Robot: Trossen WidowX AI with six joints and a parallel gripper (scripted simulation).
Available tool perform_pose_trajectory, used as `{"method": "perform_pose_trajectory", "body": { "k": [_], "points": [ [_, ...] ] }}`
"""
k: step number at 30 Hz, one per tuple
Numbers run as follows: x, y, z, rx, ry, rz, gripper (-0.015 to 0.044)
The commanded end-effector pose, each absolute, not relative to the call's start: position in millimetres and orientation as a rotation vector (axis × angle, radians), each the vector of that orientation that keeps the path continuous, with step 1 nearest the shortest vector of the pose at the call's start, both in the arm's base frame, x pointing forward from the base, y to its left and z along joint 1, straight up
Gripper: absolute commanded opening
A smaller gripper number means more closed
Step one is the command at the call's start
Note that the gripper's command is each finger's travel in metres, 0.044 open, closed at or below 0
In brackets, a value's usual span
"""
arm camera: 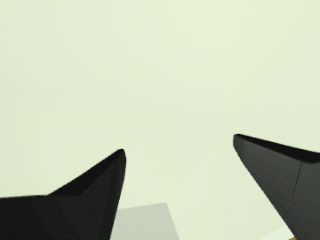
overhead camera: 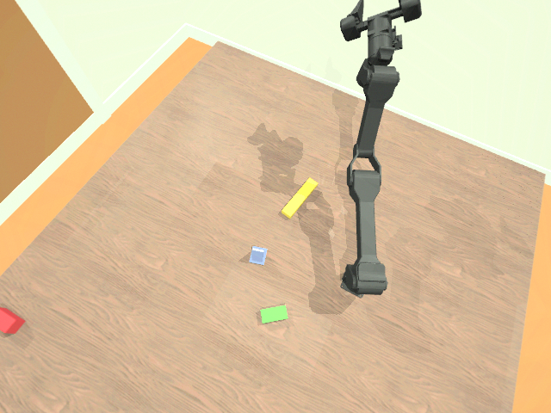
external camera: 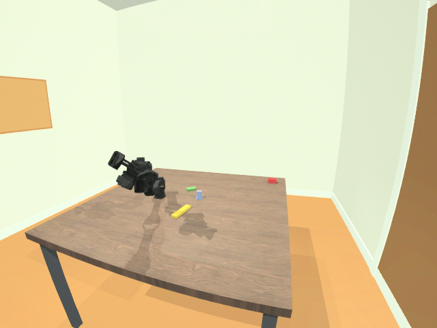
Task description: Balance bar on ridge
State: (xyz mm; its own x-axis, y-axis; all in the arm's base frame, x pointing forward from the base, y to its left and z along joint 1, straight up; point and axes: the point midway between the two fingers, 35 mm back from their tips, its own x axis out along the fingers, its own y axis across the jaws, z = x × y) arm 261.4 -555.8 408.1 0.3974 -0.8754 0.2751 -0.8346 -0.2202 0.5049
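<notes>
The yellow bar (overhead camera: pixel 299 197) (external camera: pixel 181 211) lies flat on the wooden table (overhead camera: pixel 177 337) (external camera: pixel 240 254), apart from the ridge. The small light-blue ridge (overhead camera: pixel 257 255) (external camera: pixel 199 195) stands upright on its wider base, with nothing on top. My gripper (arm camera: pixel 179 147) is open and empty, with its two dark fingers wide apart and pale wall behind them in the wrist view. In the top view it is raised at the top edge of the picture, far from bar and ridge, and its fingertips are partly cut off.
A green block (overhead camera: pixel 274 314) (external camera: pixel 190 188) lies near the ridge, on the side away from the bar. A red block (overhead camera: pixel 9 321) (external camera: pixel 272 180) lies far off near the table's edge. The dark arm (overhead camera: pixel 366 222) reaches over the table, and its shadow falls around the bar.
</notes>
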Motion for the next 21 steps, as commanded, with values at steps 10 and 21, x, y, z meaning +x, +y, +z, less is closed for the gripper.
{"method": "perform_pose_trajectory", "body": {
  "k": [10,21],
  "points": [
    [214.2,-514.4,496.3,1.878,-1.516,0.118,0.0315],
    [114.9,-454.6,589.7,1.539,-1.578,0.34,0.0315]
  ]
}}
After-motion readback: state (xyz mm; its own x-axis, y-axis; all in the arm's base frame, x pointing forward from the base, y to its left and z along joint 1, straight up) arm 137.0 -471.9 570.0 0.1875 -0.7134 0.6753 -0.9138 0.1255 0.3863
